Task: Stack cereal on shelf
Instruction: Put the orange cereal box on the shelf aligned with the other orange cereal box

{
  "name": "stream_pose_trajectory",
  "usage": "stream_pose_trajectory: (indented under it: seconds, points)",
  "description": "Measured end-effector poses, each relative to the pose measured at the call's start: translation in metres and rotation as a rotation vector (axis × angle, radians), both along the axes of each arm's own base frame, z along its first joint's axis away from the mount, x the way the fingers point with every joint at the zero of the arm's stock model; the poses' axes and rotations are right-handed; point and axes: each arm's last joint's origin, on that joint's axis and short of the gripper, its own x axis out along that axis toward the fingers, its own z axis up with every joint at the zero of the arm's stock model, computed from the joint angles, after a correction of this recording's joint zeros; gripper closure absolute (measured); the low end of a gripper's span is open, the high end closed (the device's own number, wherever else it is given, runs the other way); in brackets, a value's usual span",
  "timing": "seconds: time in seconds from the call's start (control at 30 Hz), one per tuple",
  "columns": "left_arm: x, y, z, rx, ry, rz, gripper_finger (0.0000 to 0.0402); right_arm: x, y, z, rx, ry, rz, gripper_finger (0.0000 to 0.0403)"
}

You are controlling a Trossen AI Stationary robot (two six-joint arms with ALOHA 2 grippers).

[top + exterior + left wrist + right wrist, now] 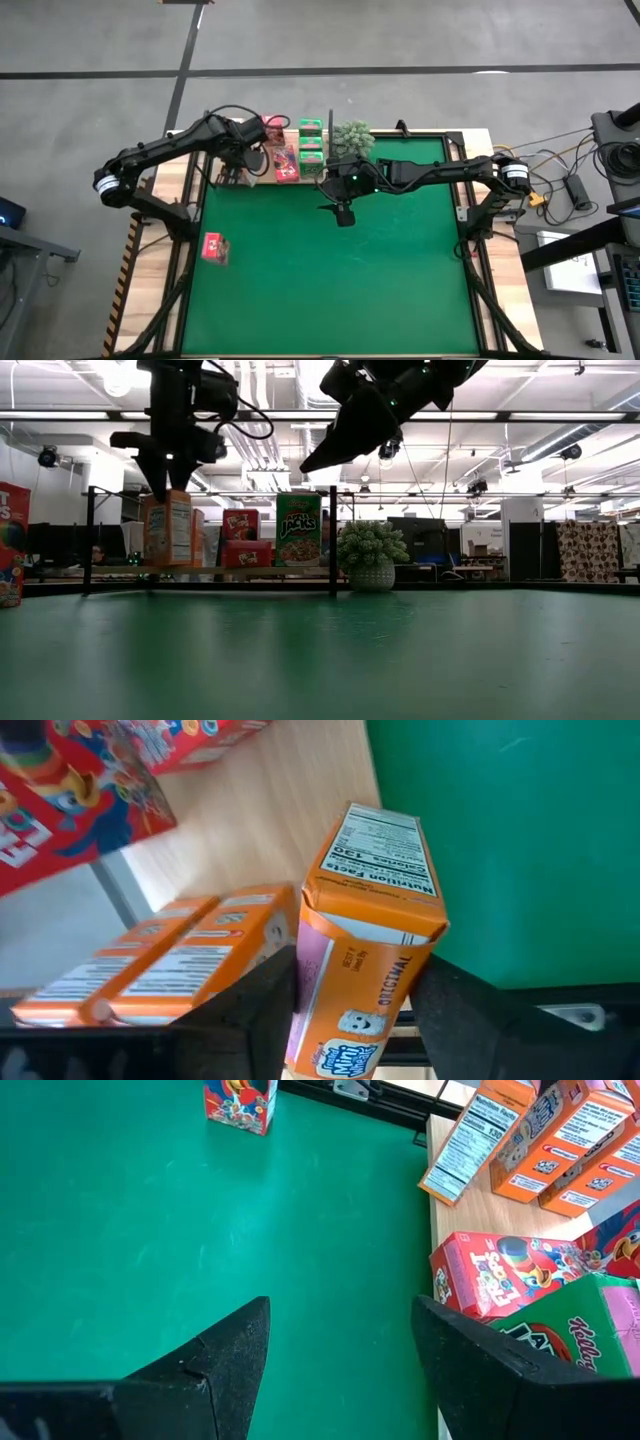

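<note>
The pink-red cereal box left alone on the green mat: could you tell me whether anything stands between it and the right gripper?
Nothing visible does. The pink-red box stands alone near the mat's left edge, and the open right gripper hangs above the mat with only bare green surface between them. The other boxes and the plant sit off to the side, by the shelf.

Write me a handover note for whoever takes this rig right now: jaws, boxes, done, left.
Left gripper: jaws either side of an orange cardboard cereal box at the light wood shelf, beside two more orange boxes.
Right gripper: jaws open, empty, above the green mat.
Done: pink-red and green boxes stand on the shelf.
Left: one pink-red box remains on the mat.
</note>
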Motion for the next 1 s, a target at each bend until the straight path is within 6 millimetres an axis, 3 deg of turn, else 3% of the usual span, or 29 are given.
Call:
stream_pose_trajectory:
  seconds: [0.33,0.73,1.0]
  points:
    - [-0.012,-0.003,-0.001,-0.061,0.058,0.176,0.0249,0.0,0.0,0.0,0.001,0.004,0.0,0.017]
    - [-0.028,0.02,0.0,-0.002,0.051,0.335,0.0249,0.0,0.0,-0.001,0.007,0.007,-0.004,0.017]
    - [-0.026,0.025,0.0,-0.021,-0.023,0.367,0.0249,0.0,0.0,-0.001,0.007,0.007,-0.004,0.017]
